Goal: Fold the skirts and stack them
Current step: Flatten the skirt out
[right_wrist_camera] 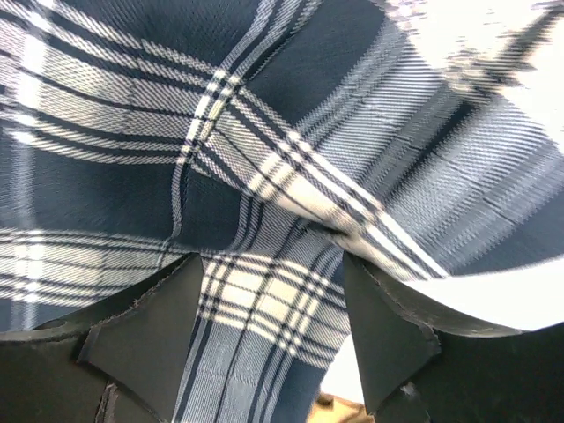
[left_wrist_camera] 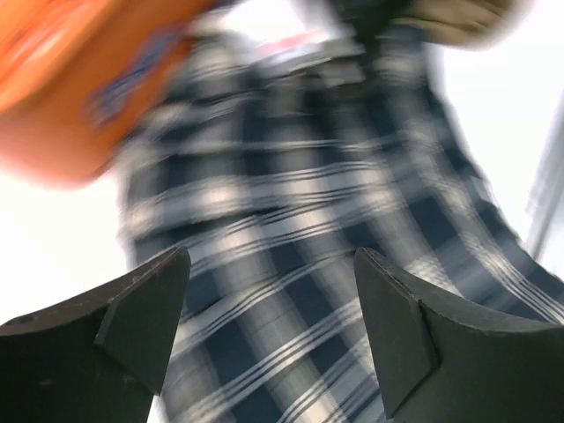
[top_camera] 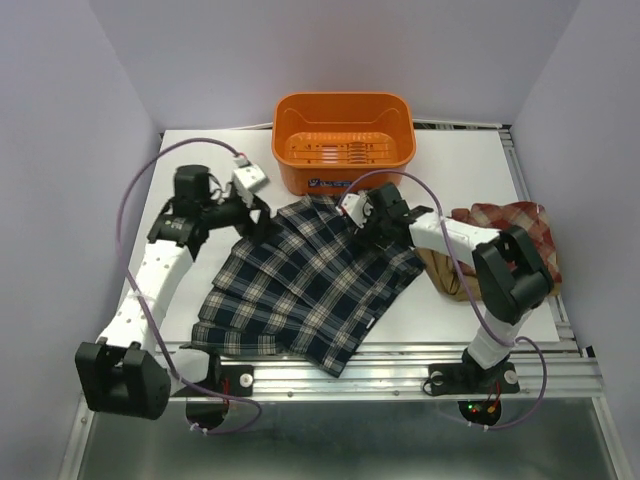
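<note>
The navy-and-white plaid pleated skirt (top_camera: 310,285) lies spread flat in the middle of the table. My left gripper (top_camera: 257,213) hovers at its far left corner, jaws wide open over blurred plaid cloth (left_wrist_camera: 291,229), nothing between the fingers (left_wrist_camera: 141,308). Over the skirt's far right corner my right gripper (top_camera: 362,215) is open, and a raised fold of plaid (right_wrist_camera: 291,189) lies just beyond its fingertips (right_wrist_camera: 150,326). At the right, a red-and-white plaid skirt (top_camera: 520,225) rests on a tan skirt (top_camera: 443,272).
An orange plastic basket (top_camera: 345,140) stands at the back centre, just behind the navy skirt and close to both grippers; it shows blurred at the upper left as the basket (left_wrist_camera: 62,79) in the left wrist view. Metal rails run along the table's near edge (top_camera: 400,365).
</note>
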